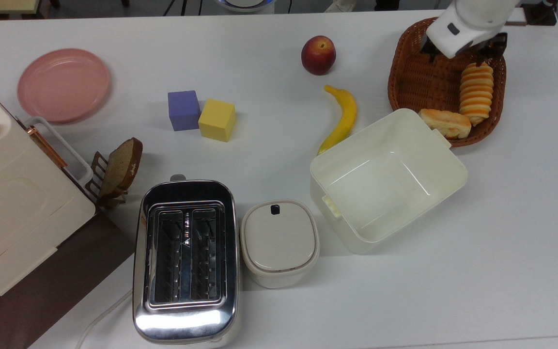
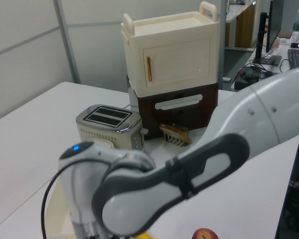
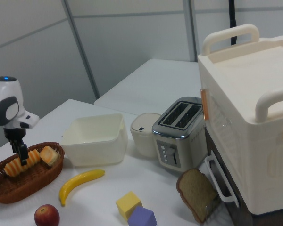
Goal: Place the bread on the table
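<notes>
Bread [image 1: 476,93] lies in the wicker basket [image 1: 414,82], top view's far right, striped side up, long axis running near-far. Pale bun [image 1: 445,123] sits in the basket just beside the bread's near end, on the top view's left of it.

Gripper [image 1: 482,59] is at the bread's far end. In the right view its dark fingers [image 3: 21,153] come down onto the bread [image 3: 20,164]. Jaws: spread, not pinching it.

Outward on the white counter [image 1: 502,242]: cream tub [image 1: 388,179] just near of the basket, banana [image 1: 343,116] and peach [image 1: 318,54] to the top view's left. Toaster [image 1: 185,259] well apart, at the near edge.
</notes>
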